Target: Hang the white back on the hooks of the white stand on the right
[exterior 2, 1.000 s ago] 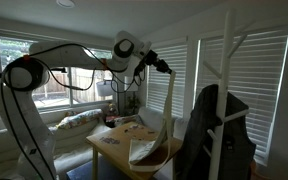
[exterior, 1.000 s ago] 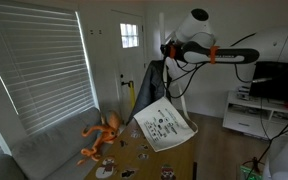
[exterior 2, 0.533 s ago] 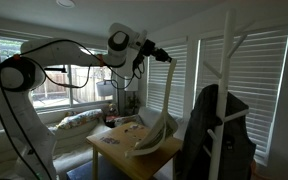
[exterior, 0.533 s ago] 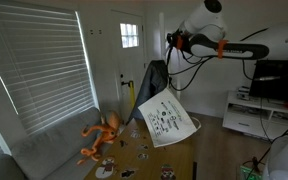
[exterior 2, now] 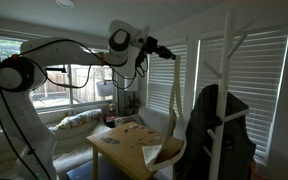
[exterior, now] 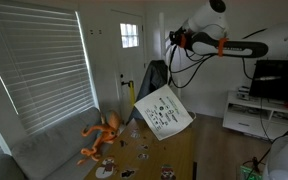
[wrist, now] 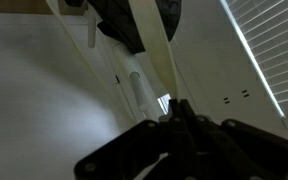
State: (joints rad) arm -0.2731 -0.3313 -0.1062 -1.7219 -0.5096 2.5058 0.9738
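The white bag (exterior: 162,108) hangs by its long straps (exterior 2: 176,95) from my gripper (exterior: 172,40), its body just above the edge of the low table. The bag's body swings tilted, with printed text on its face, and shows low in an exterior view (exterior 2: 164,152). The white stand (exterior 2: 227,60) has angled hooks and carries a dark jacket (exterior 2: 209,130); the jacket also shows behind the bag (exterior: 154,78). My gripper (exterior 2: 167,53) is a short way from the stand's hooks. In the wrist view my gripper (wrist: 179,115) is shut on the pale strap (wrist: 149,45), with the jacket (wrist: 134,20) at the far end.
A low wooden table (exterior 2: 114,145) with small items stands below the bag. An orange octopus toy (exterior: 102,135) lies on the grey sofa (exterior: 44,150). Window blinds (exterior: 39,60) are to the side. A white cabinet (exterior: 259,110) stands behind the arm.
My arm rose a little over the last second. The bag has swung on its straps, and its body now sits closer to the stand.
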